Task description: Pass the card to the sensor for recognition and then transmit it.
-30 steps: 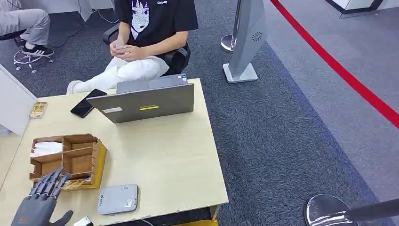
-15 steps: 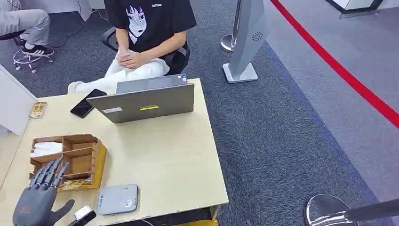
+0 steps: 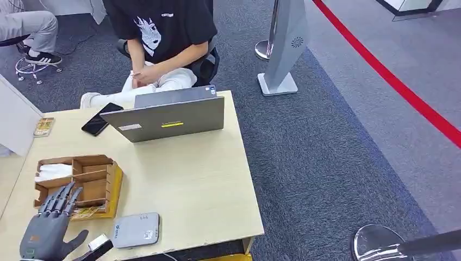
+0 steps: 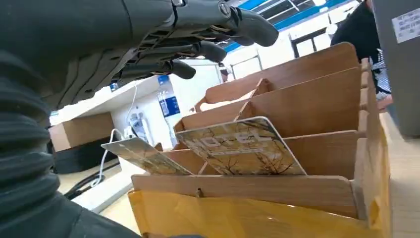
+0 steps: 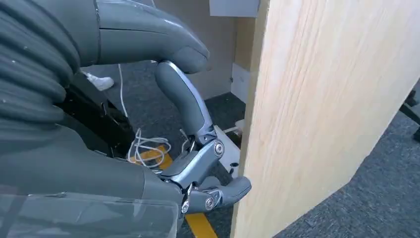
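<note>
The card [image 4: 241, 147] is stood on edge in the nearest compartment of the wooden organizer [image 3: 92, 182], at the 8 o'clock part of the table [image 3: 190, 185] in the head view. It is seen leaning back against a divider, with its printed face toward the left wrist camera. A second card [image 4: 144, 155] is tilted just beside it.

The left hand [image 3: 50, 228] is held just short of the organizer, at its 7 o'clock side, with fingers spread and extended and nothing held. The right hand [image 5: 168, 148] is seen beside the table edge, below the tabletop; its fingers are curled inward with nothing in them.

The card is judged thin, light, stiff and glossy, so slippage is to be expected. Hold is best taken by pinching the exposed upper edge, which stands clear above the front wall. The sensor [image 3: 136, 230], a flat grey unit, is placed near the organizer at its 4 o'clock side.
</note>
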You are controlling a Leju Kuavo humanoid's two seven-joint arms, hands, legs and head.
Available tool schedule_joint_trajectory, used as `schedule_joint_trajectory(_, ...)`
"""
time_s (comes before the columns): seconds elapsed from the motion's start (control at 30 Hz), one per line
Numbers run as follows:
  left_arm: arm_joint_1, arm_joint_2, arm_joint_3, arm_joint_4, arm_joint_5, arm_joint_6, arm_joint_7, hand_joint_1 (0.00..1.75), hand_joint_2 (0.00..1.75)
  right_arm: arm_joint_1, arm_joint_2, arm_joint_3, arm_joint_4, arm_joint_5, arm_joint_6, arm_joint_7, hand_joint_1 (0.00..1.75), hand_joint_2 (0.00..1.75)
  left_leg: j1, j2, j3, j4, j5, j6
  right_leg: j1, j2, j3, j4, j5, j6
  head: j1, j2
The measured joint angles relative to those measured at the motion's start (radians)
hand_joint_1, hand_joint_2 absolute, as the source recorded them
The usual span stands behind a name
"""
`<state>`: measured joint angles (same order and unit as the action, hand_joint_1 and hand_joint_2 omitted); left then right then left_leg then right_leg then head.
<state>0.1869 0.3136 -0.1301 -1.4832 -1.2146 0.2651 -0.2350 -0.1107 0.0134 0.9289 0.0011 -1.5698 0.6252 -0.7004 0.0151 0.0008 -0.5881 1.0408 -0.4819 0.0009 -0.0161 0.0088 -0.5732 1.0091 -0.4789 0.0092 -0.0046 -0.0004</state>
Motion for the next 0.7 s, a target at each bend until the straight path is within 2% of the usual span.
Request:
schedule_joint_trajectory(0.23, -0.013, -0.004, 0.006, 0.018, -0.003, 0.000, 0.000, 0.00, 1.75, 0.000, 0.001, 0.000, 0.000, 0.000, 0.002, 0.000, 0.00, 1.75, 0.000, 0.000, 0.000, 0.000, 0.000, 0.000, 0.000, 0.000, 0.000, 0.000, 0.000, 0.000, 0.000, 0.000)
schedule_joint_trajectory(0.3, -0.018, -0.006, 0.007, 0.025, -0.007, 0.000, 0.000, 1.31, 1.75, 0.000, 0.001, 0.001, 0.000, 0.000, 0.002, 0.000, 0.00, 1.75, 0.000, 0.000, 0.000, 0.000, 0.000, 0.000, 0.000, 0.000, 0.000, 0.000, 0.000, 0.000, 0.000, 0.000)
schedule_joint_trajectory(0.4, -0.023, -0.008, 0.008, 0.032, -0.011, 0.000, 0.000, 1.31, 1.75, 0.000, 0.001, 0.001, 0.000, 0.000, 0.002, 0.000, 0.00, 1.75, 0.000, 0.000, 0.000, 0.000, 0.000, 0.000, 0.000, 0.000, 0.000, 0.000, 0.000, 0.000, 0.000, 0.000)
schedule_joint_trajectory(0.43, -0.024, -0.008, 0.008, 0.034, -0.012, 0.000, 0.000, 1.75, 1.75, 0.000, 0.001, 0.001, 0.000, 0.000, 0.002, 0.000, 0.00, 1.75, 0.000, 0.000, 0.000, 0.000, 0.000, 0.000, 0.000, 0.000, 0.000, 0.000, 0.000, 0.000, 0.000, 0.000)
schedule_joint_trajectory(0.7, -0.027, -0.013, 0.010, 0.041, -0.015, -0.013, -0.001, 1.75, 1.75, 0.000, 0.001, 0.001, 0.000, 0.000, 0.003, 0.000, 0.00, 1.75, 0.000, 0.000, 0.000, 0.000, 0.000, 0.000, 0.000, 0.000, 0.000, 0.000, 0.000, 0.000, 0.000, 0.000)
